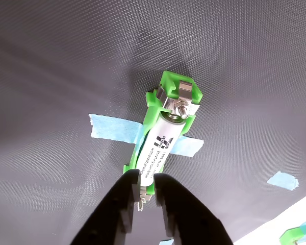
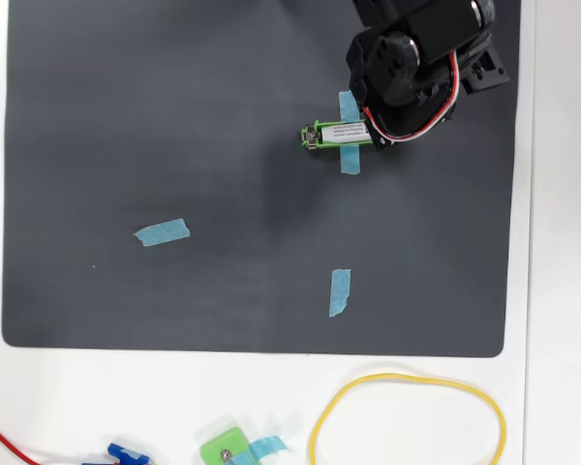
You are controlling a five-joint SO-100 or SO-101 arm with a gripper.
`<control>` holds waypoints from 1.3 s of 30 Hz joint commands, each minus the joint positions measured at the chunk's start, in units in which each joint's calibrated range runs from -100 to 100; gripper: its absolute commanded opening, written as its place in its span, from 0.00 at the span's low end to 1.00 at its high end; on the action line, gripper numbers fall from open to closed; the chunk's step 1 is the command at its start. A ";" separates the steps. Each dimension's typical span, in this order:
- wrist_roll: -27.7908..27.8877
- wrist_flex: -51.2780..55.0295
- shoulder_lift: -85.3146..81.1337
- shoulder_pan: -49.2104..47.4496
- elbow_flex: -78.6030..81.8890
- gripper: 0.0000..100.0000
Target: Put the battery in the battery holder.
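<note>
The battery point(image 1: 160, 145), a silver-white cylinder with dark print, lies lengthwise inside the bright-green battery holder point(image 1: 168, 84), its far end against the metal contact and screw. The holder rests on a strip of blue tape point(image 1: 109, 127) on the black mat. My gripper point(image 1: 147, 186) hovers over the near end of battery and holder, its black fingers point(image 1: 127, 194) drawn together to a thin slit, with nothing clamped between them. In the overhead view the battery point(image 2: 331, 134) and holder point(image 2: 310, 136) sit just left of the arm point(image 2: 416, 58), which hides the gripper.
Two more blue tape strips point(image 2: 162, 232) point(image 2: 340, 292) lie on the black mat point(image 2: 174, 97). On the white table below it are a yellow cable loop point(image 2: 397, 376), a squarish green block point(image 2: 228, 448), a blue part point(image 2: 126, 452) and a red wire point(image 2: 0, 436).
</note>
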 commanded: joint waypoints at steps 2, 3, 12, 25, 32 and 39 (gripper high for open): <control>1.72 0.27 -0.53 0.48 -3.82 0.00; 1.72 0.36 0.41 0.48 -4.53 0.00; 1.72 0.36 7.66 0.48 -7.44 0.00; 1.77 0.44 8.77 1.52 -8.14 0.00; 1.77 3.85 13.12 1.73 -10.87 0.00; 1.77 8.57 19.35 1.73 -15.72 0.00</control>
